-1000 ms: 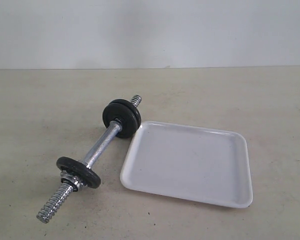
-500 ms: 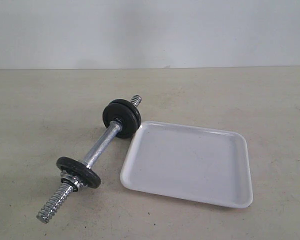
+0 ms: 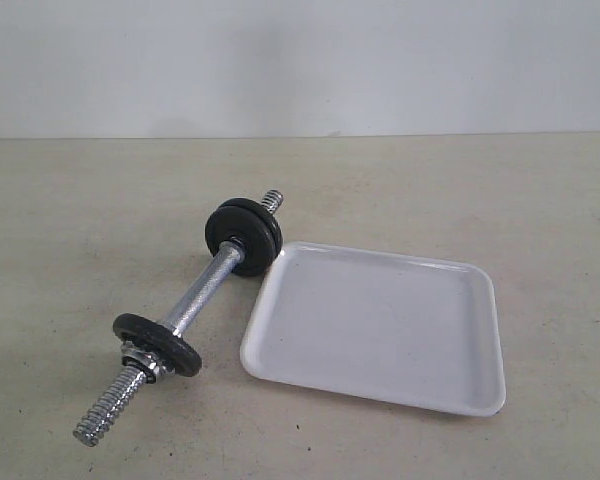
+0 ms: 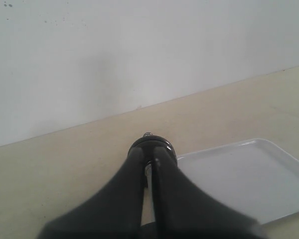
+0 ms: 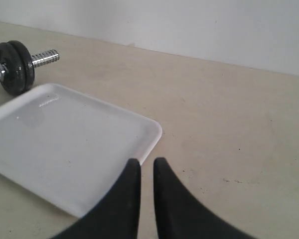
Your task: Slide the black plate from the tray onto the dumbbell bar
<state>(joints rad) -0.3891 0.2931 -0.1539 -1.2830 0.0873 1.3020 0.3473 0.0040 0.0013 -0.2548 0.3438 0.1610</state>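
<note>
The dumbbell bar (image 3: 205,290) lies on the surface (image 3: 80,200), its long axis running from near-left to far-right. One black plate (image 3: 158,343) sits on its near part, and a pair of black plates (image 3: 243,235) at its far end, just beside the tray (image 3: 380,330). Both the left end effector (image 4: 150,152) and the right end effector (image 5: 147,164) are pinched narrow, holding nothing.

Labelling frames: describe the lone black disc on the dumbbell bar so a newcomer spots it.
On the beige tabletop, left of the white square plastic tray, lies a shiny chrome steel dumbbell bar. The single flat black metal disc sits toward its nearer threaded end, against a chrome collar nut; the far end carries a stacked pair of discs.
</note>
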